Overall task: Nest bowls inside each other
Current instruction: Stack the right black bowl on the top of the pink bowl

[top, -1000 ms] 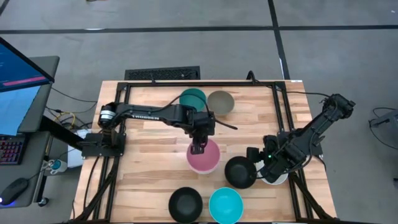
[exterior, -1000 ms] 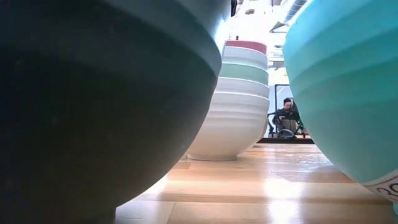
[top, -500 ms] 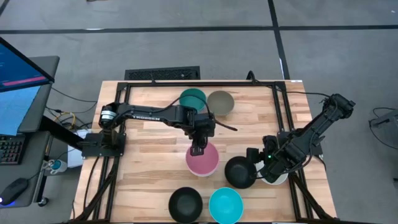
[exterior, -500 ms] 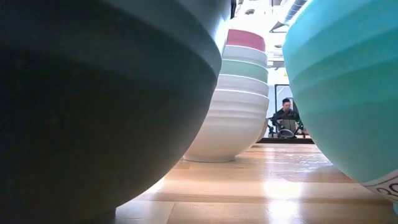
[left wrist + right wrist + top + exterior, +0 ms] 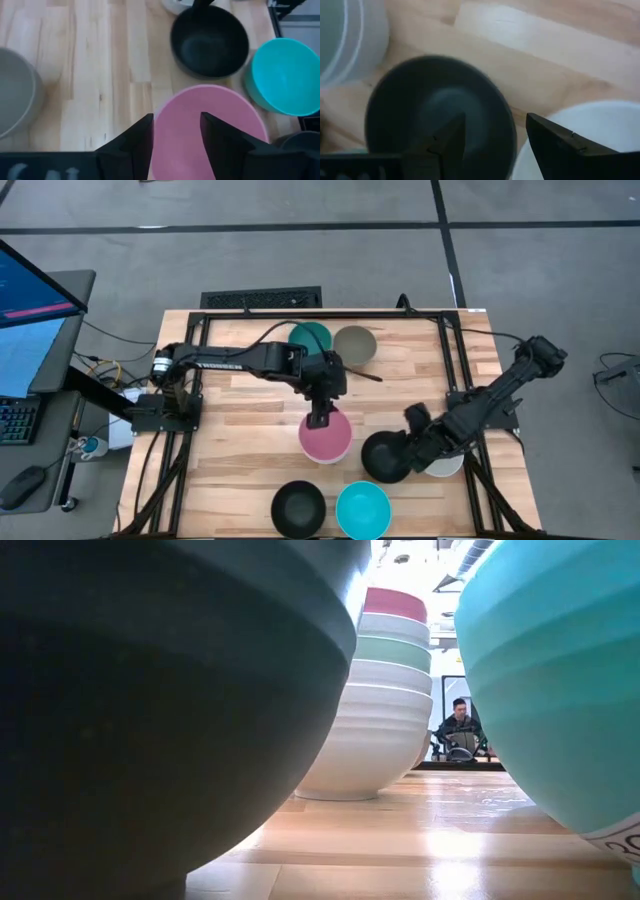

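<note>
A stack of nested bowls with a pink bowl (image 5: 325,437) on top stands mid-table; the low view shows the pink bowl (image 5: 395,603) above white and sage green ones. My left gripper (image 5: 318,418) hovers open just above the pink bowl's far rim (image 5: 175,100), touching nothing. My right gripper (image 5: 412,430) is open and points down over the near-right black bowl (image 5: 385,457). Its fingers (image 5: 547,142) stand either side of that bowl's rim (image 5: 507,125), next to a white bowl (image 5: 445,465). No touch shows.
A teal bowl (image 5: 310,338) and a taupe grey bowl (image 5: 354,343) stand at the far edge. Another black bowl (image 5: 298,507) and a cyan bowl (image 5: 362,510) stand at the near edge. Bare wood lies left of the stack. A person sits in the room beyond (image 5: 460,730).
My left gripper has risen off the pink bowl, which stays on the stack; the stack has slid a little toward the near edge. My right gripper has rolled its wrist and swung lower over the black bowl, uncovering more of the white bowl.
</note>
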Motion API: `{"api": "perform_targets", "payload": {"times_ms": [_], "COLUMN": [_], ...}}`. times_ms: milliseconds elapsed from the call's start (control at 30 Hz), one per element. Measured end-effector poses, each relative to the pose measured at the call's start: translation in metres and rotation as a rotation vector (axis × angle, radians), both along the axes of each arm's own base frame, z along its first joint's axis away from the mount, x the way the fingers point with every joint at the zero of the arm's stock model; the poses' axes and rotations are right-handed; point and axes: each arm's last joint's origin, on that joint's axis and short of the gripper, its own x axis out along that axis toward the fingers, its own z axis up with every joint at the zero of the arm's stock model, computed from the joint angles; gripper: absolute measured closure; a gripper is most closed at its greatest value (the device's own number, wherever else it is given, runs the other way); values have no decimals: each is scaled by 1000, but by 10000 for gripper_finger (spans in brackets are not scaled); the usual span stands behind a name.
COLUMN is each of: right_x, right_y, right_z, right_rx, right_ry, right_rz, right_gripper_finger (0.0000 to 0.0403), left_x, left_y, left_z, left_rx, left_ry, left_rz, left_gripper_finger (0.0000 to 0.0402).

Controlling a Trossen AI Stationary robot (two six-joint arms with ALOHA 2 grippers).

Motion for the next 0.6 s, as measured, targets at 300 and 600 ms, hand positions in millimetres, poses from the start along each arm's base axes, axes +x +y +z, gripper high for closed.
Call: {"api": "perform_targets", "payload": {"times_ms": [300, 600], "right_x": [14, 27], "right_y": [-7, -4], "right_z": [-16, -26], "right_rx": [-34, 18], "right_ry": [146, 146], "right_rz": [233, 326], "right_gripper_finger": [172, 172], "left_x": [-3, -7], "left_y": [-8, -9], "left_z": [-2, -3], "left_rx": [31, 48], "left_ry": [39, 69], "left_rz": [-7, 13], "left_gripper_finger": [248, 248]}}
